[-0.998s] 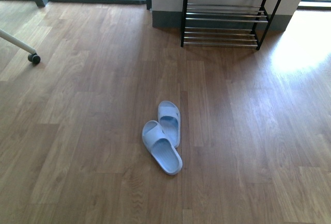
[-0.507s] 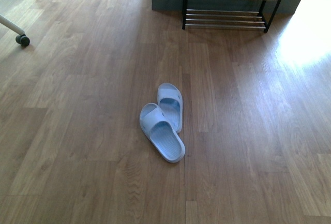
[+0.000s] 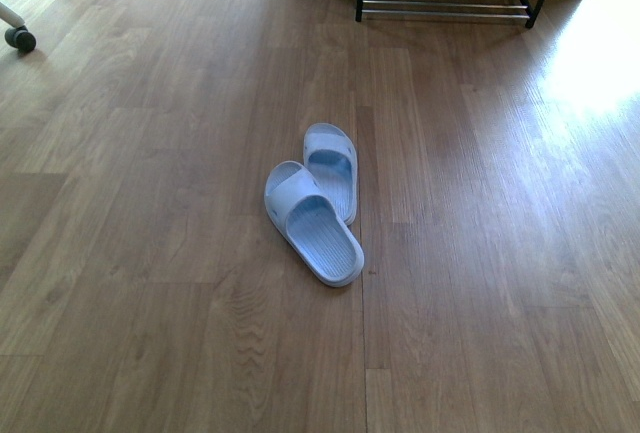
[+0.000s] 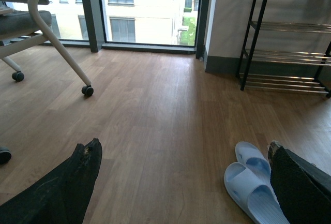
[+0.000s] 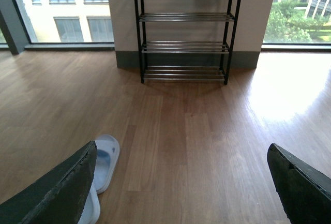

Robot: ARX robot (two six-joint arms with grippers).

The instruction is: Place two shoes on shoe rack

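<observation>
Two pale slides point(image 3: 318, 235) lie touching and angled to each other at mid-frame in the front view, on the floor point(image 3: 150, 253). The rack point(image 3: 445, 1) stands well apart at the top edge, right of centre, w/ only its lowest tier showing there. Left gripper point(image 4: 183, 149) and right gripper point(image 5: 182, 150) both sit low w/ jaws spread wide and nothing held.

Risks, as judged: the slides touch along one side, so a grab at one may drag or flip the other. Soft rubber may flex & slip out on the carry to the rack. The tiers are thin rods w/ gaps, so a slide set down crooked could tip thru or hang off the edge. A chair point(image 4: 20, 22) on casters stands off to one side, prob. clear of the route.

Count:
- Slides: 2.
- Rack: 1, w/ 4 tiers in the right wrist view.
- Grippers: 2, w/ 2 fingers each.
- Chair: 1, w/ 1 caster point(image 3: 18, 39) in the front view's upper left.

Pale shapes on the top tier are cropped, so can't tell what they are.
</observation>
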